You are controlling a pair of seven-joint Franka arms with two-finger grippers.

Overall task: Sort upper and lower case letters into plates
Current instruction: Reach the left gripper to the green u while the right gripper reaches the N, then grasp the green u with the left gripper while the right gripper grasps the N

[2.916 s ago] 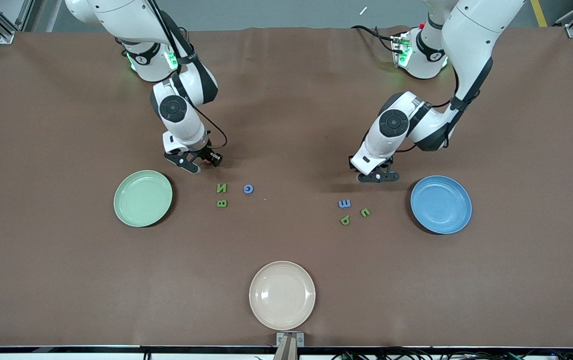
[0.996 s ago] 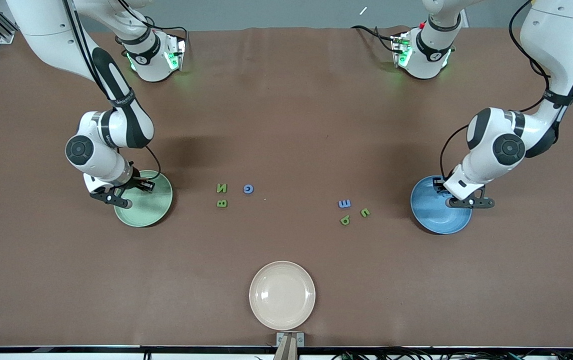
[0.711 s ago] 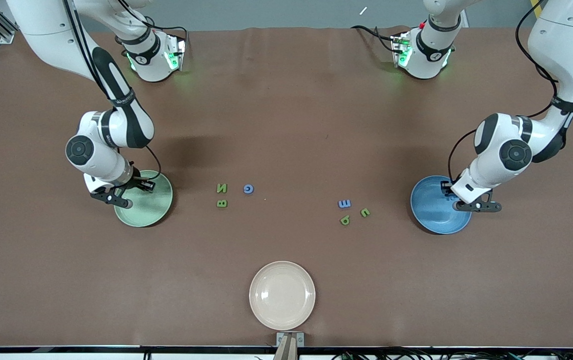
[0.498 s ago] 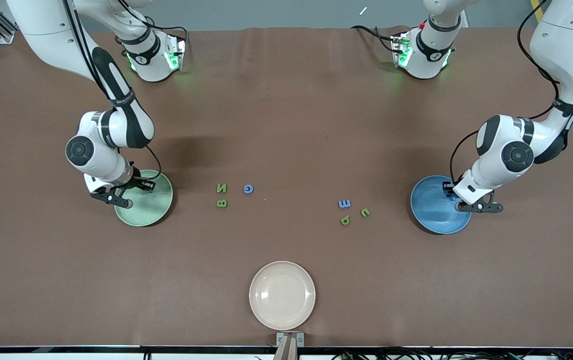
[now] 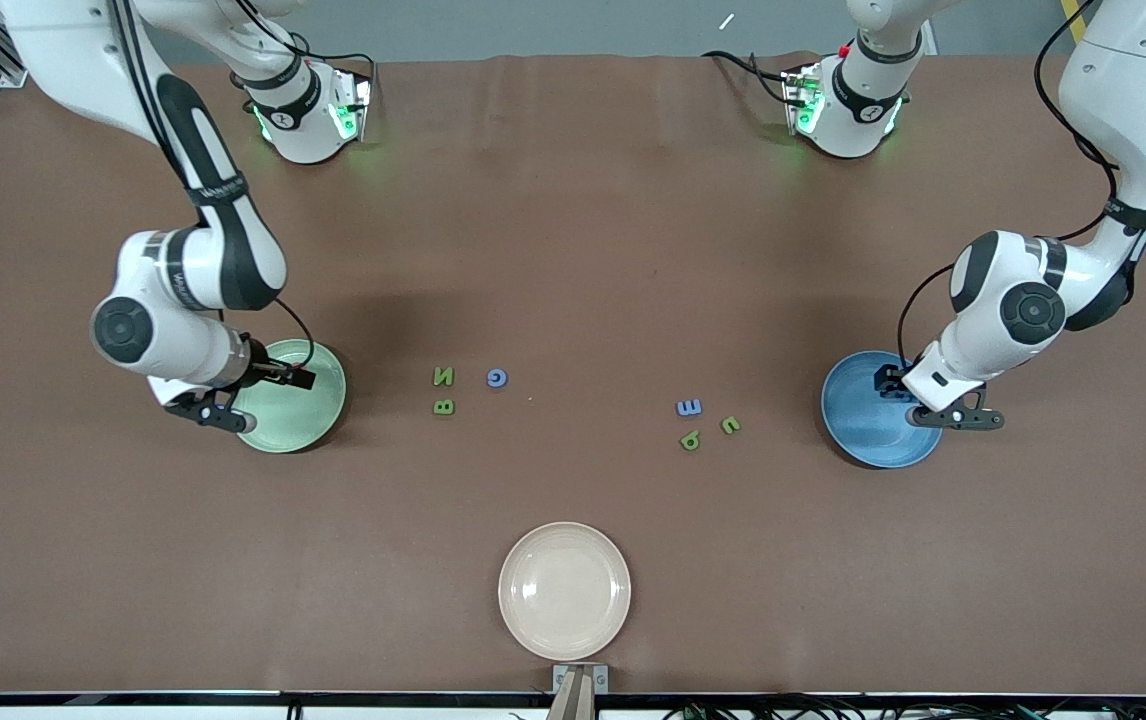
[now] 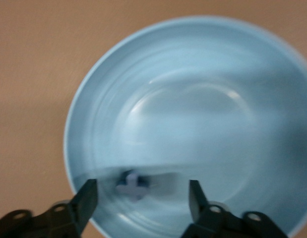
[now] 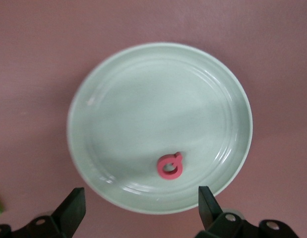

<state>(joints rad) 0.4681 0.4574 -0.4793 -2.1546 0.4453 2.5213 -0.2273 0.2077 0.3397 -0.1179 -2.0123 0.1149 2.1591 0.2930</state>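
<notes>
My right gripper (image 5: 255, 397) (image 7: 141, 208) hangs open over the rim of the pale green plate (image 5: 308, 410) (image 7: 143, 99). A red letter (image 7: 169, 165) lies free in that plate, clear of the fingers. My left gripper (image 5: 923, 400) (image 6: 142, 198) hangs open over the blue plate (image 5: 863, 430) (image 6: 193, 89). A small blue letter (image 6: 133, 182) lies in that plate between the spread fingers and untouched. On the table between the plates lie a green N (image 5: 444, 376), a green B (image 5: 444, 407), a blue G (image 5: 497, 377), a blue E (image 5: 690, 407) and two more green letters (image 5: 730, 425) (image 5: 690, 440).
A cream-beige plate (image 5: 564, 590) sits empty near the table's front edge, nearer the front camera than the letters. The brown table cover (image 5: 573, 220) lies bare between the letters and the arm bases.
Both grippers have opened over their plates and let go of their letters, which now lie in the plates. The right arm has shifted slightly toward its end of the table.
</notes>
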